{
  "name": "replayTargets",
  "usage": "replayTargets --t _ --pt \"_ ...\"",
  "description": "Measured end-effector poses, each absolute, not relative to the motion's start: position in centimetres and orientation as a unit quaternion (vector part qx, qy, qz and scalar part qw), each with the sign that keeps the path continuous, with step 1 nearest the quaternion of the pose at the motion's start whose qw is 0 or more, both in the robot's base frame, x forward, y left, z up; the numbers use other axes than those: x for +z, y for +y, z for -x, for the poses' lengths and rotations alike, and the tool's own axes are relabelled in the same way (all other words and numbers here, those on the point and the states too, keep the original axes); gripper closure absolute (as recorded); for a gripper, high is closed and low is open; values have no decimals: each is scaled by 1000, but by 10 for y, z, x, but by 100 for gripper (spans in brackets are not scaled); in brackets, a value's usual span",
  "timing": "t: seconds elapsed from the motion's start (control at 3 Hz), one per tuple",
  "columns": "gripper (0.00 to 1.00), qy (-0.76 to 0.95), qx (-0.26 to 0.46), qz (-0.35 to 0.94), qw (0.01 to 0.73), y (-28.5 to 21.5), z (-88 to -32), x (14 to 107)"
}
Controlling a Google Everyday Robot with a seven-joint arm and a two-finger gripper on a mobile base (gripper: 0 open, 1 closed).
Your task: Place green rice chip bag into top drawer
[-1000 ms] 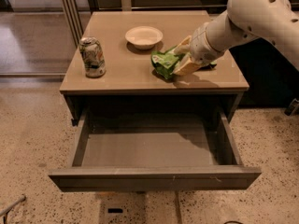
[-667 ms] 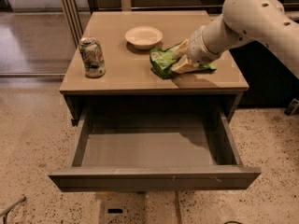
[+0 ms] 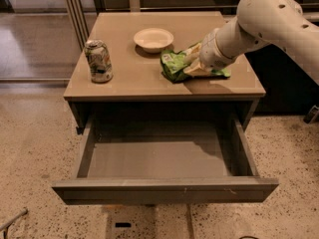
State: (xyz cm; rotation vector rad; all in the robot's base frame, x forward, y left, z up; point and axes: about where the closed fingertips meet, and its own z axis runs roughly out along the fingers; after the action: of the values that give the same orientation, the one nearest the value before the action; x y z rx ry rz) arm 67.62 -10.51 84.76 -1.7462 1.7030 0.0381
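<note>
Green rice chip bag (image 3: 173, 63) at gripper (image 3: 195, 66), tabletop (image 3: 129, 78)

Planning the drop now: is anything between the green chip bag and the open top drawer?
Nothing visible. The gripper is at the green rice chip bag on the tabletop; the top drawer stands open below, its inside bare. The can and bowl sit clear of that path.

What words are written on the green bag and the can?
No text here can be read.
green rice chip bag: white and red marks, too blurred to read.
can: print too blurred to read.
The gripper rests on the bag and bears no label.
</note>
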Motion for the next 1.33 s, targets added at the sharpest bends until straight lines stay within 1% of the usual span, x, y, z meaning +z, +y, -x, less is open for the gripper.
replayTargets --t 0.33,1.0,1.33 --pt "100 648 12 676 349 -101 -674 863" --pt "100 623 -15 688 373 -90 -669 923" --pt "100 623 -15 688 373 -90 -669 923"
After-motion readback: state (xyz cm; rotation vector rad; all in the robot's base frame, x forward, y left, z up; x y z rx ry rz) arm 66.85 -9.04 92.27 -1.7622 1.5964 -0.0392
